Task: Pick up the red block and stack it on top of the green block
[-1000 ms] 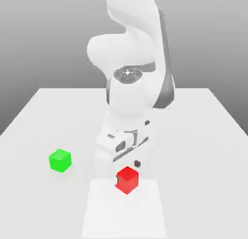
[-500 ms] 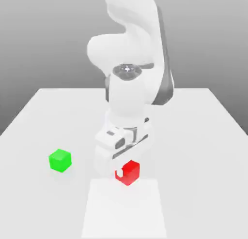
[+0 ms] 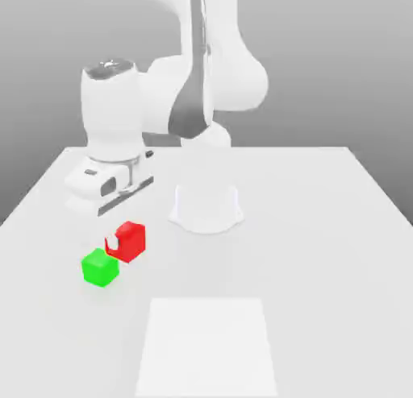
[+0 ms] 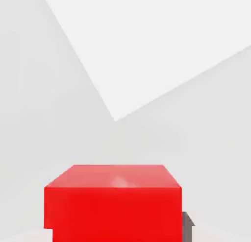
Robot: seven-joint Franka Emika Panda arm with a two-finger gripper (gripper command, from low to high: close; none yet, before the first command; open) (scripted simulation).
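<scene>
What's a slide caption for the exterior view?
Claw gripping red block near green block, not yet stacked.

Exposure: bright, the table nearly white
Backdrop: grey, darker toward the horizon at left and right
Shadows: very faint around the green block
Glare: pale smudge on the red block, lower centre of the hand view
Edges: straight, undistorted
Light source: cannot tell

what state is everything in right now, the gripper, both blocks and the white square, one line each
Gripper: shut on the red block
Red block: gripped, not yet stacked
Green block: resting on the table
White square: lying flat
Table: standing level
</scene>
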